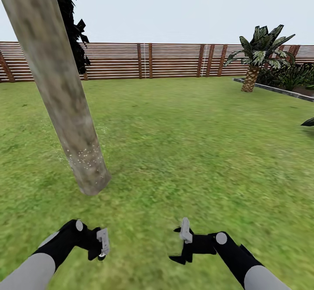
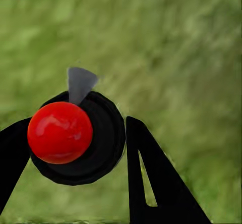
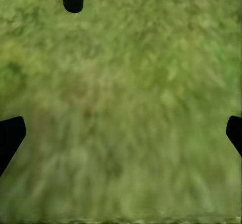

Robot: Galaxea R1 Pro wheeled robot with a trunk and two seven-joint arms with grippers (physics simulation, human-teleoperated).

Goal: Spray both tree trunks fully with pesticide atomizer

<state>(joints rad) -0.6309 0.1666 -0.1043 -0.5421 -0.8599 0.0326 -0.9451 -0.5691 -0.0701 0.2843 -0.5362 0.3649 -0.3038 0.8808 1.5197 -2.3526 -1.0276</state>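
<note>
A thick mottled grey-tan tree trunk [image 1: 65,89] rises at the left of the head view, leaning across the picture, with fine white specks on its bark near the base [image 1: 87,159]. My left gripper [image 1: 101,244] hangs low over the grass, in front of the trunk's foot. In the left wrist view it [image 2: 75,153] is shut on the pesticide atomizer [image 2: 60,132], a black round body with a glossy red cap and a grey nozzle. My right gripper [image 1: 178,244] is open over bare grass, its fingertips [image 3: 10,135] far apart with nothing between them.
A brown slat fence [image 1: 174,59] closes the lawn at the back. A dark cypress [image 1: 74,24] stands behind the trunk. A short palm [image 1: 253,63] and a grey-edged planting bed [image 1: 270,89] lie at the far right. Green lawn [image 1: 183,150] stretches ahead.
</note>
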